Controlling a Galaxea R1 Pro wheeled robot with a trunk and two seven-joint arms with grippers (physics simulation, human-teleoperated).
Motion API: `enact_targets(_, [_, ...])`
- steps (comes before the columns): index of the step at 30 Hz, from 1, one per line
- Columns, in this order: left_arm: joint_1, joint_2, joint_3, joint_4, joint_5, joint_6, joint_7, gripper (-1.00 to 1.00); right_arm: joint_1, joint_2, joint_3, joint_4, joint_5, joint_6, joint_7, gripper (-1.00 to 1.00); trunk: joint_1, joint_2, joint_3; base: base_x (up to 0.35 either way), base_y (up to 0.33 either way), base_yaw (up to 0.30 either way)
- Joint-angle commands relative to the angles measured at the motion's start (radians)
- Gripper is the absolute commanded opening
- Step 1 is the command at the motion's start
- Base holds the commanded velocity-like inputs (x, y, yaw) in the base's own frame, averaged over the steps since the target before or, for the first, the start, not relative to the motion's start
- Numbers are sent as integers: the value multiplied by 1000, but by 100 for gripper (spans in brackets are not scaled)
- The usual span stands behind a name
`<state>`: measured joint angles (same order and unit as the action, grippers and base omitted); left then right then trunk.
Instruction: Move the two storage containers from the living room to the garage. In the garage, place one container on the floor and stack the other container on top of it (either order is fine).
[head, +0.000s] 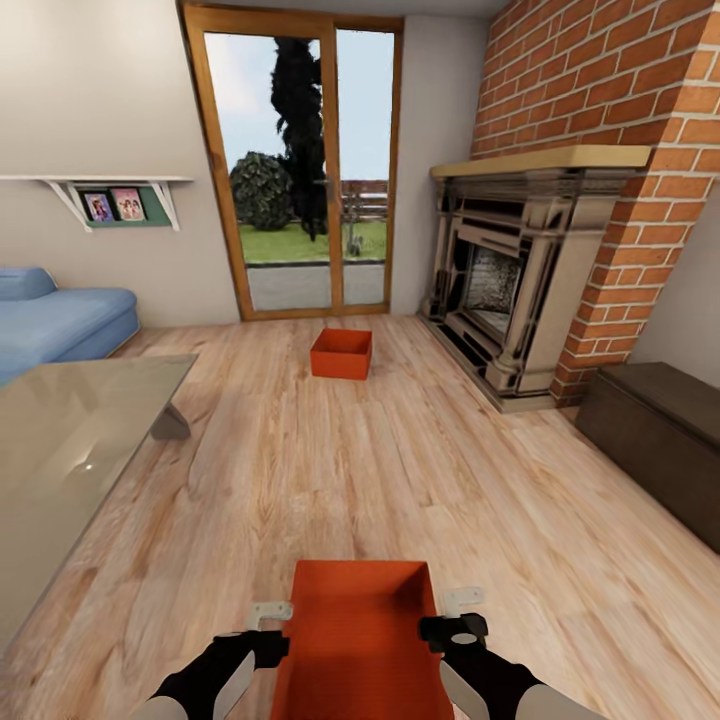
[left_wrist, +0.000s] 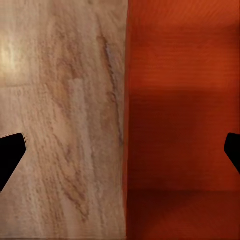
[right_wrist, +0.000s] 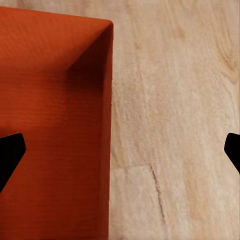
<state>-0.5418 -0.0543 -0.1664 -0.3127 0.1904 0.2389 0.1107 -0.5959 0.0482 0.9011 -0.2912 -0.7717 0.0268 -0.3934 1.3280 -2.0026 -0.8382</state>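
Note:
One orange-red storage container (head: 360, 640) sits low in the head view, right in front of me on the living room's plank floor (head: 400, 480). My left gripper (head: 272, 628) is open, its fingers straddling the container's left wall (left_wrist: 127, 125). My right gripper (head: 458, 615) is open too, straddling the right wall (right_wrist: 109, 125). In both wrist views the fingertips stand wide apart, clear of the walls. I cannot tell whether the bin rests on the floor. The other storage container (head: 341, 354) stands farther ahead on the planks, near the glass door.
A low glass-topped table (head: 70, 440) reaches in from the left, with a blue sofa (head: 60, 320) behind it. The brick fireplace (head: 510, 280) and a dark brown chest (head: 660, 430) line the right side. A wood-framed glass door (head: 300, 170) closes the far wall.

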Motion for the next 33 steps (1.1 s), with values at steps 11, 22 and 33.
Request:
enact_targets(11, [-1,-4,-7,-12,11,15,9,100,-1,0,7,-1,-8,-5,-2,100,0,0,-9,0,0,45])
enact_targets(22, [-26,-5,-7,-9,13,15,9,100,0,12,10,104,-16,-60,21,100,0,0,-26,0,0,0])
enact_targets(33, [-27,-5,-7,8,16,14,9,100,1,18,11,178,-16,-109,79,100,0,0,-43,0,0,65])
